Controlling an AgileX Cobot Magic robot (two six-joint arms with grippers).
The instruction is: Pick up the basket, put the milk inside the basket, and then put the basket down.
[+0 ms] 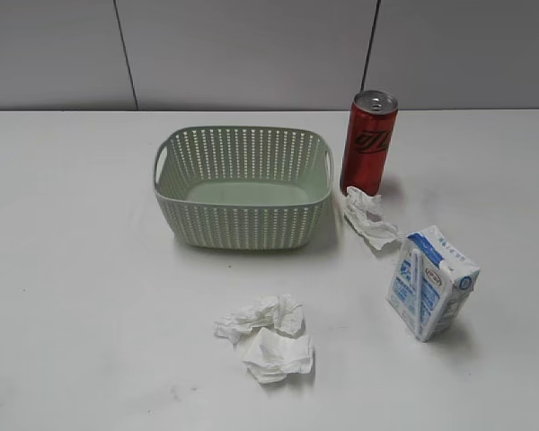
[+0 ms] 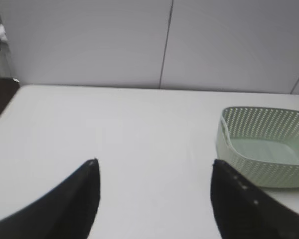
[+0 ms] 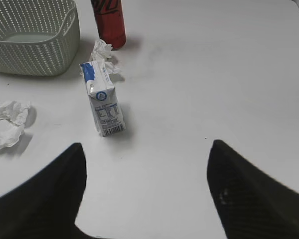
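The pale green basket (image 1: pixel 242 187) stands empty on the white table, back centre; it also shows at the right of the left wrist view (image 2: pixel 264 147) and top left of the right wrist view (image 3: pixel 32 37). The blue-and-white milk carton (image 1: pixel 429 282) stands upright at the right, apart from the basket; it also shows in the right wrist view (image 3: pixel 102 99). My left gripper (image 2: pixel 154 164) is open and empty over bare table left of the basket. My right gripper (image 3: pixel 145 147) is open and empty, short of the milk. Neither gripper shows in the exterior view.
A red soda can (image 1: pixel 368 142) stands right of the basket. A crumpled tissue (image 1: pixel 368 216) lies in front of the can; two more tissues (image 1: pixel 265 337) lie at the front centre. A grey panelled wall (image 1: pixel 251 49) runs behind the table.
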